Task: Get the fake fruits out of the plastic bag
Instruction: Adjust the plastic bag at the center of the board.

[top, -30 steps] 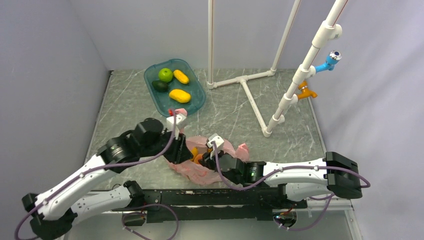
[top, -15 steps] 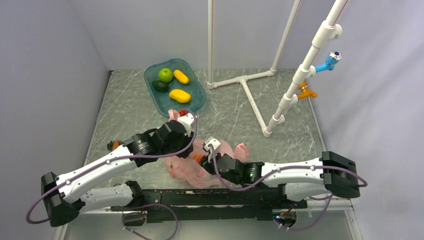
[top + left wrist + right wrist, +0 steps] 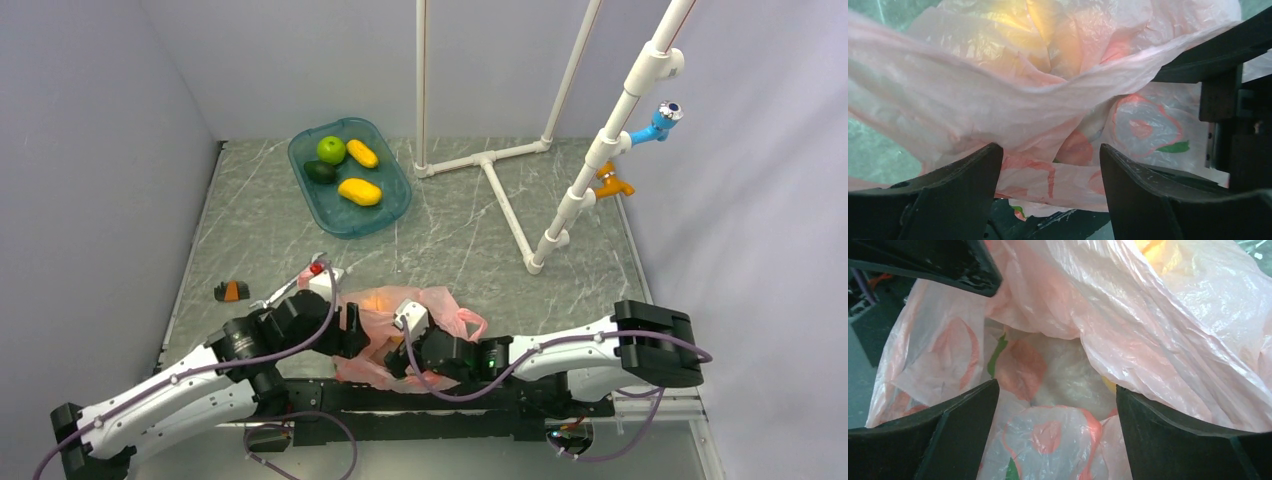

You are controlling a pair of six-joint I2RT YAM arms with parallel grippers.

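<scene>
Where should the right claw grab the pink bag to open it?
Take the bag by the loose top flap draped across its mouth, coming from the near side with the open right claw. That thin fold hangs free, and the mouth seems to gape toward it.

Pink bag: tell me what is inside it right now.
Through the film of the pink bag a yellow-orange fruit glows, its outline blurred. Crumpled folds cover the rest, so how many fruits are inside, and which kinds, cannot be told.
</scene>
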